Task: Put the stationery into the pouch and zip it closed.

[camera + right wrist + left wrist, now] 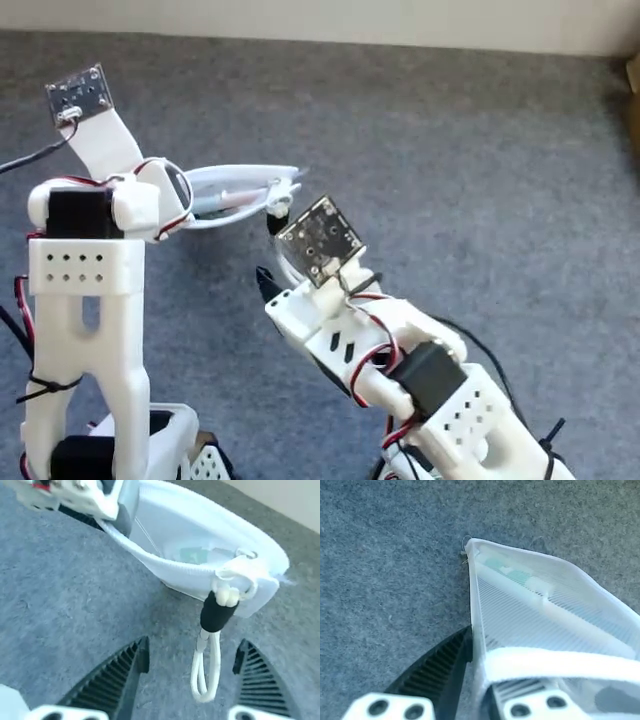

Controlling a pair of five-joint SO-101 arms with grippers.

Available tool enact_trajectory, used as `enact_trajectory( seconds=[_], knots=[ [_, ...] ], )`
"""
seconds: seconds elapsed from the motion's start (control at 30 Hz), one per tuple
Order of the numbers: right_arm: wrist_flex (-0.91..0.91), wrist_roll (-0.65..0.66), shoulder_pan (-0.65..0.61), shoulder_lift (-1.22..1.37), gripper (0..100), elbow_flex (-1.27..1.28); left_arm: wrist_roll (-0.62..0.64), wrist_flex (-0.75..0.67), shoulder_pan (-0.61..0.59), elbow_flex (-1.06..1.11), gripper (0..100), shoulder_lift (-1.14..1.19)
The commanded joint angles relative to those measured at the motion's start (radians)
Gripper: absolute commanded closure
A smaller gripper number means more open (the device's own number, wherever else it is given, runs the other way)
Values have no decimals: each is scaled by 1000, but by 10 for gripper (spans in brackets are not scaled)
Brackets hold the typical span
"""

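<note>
In the left jaws' grip, white mesh pouch [165, 525] gapes unzipped; right jaws apart.

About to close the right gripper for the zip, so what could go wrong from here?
1. The pull hangs between the fingers of the open right gripper; closing on its thin cord loop could slip.
2. The left gripper pinches only the pouch edge; zipping may tug it loose.
</note>
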Motion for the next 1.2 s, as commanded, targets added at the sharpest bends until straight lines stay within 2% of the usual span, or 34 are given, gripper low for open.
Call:
enact_trajectory(
  seconds=[0.0,0.37,0.57,0.67,1.0,1.17],
  knots=[
    [-131,-8,-2,-33,739,45,18,-52,12,25,993,-27],
    [-475,-8,73,-30,741,240,18,-48,8,27,993,-27],
    [-704,-8,71,-30,854,352,17,-48,8,27,993,-27],
    [-783,-8,71,-30,871,397,17,-48,8,28,993,-27],
    [-812,-9,84,-28,871,410,15,-48,8,28,993,-27],
    [-806,-121,127,-27,870,406,15,-48,8,28,993,-27]
  ],
)
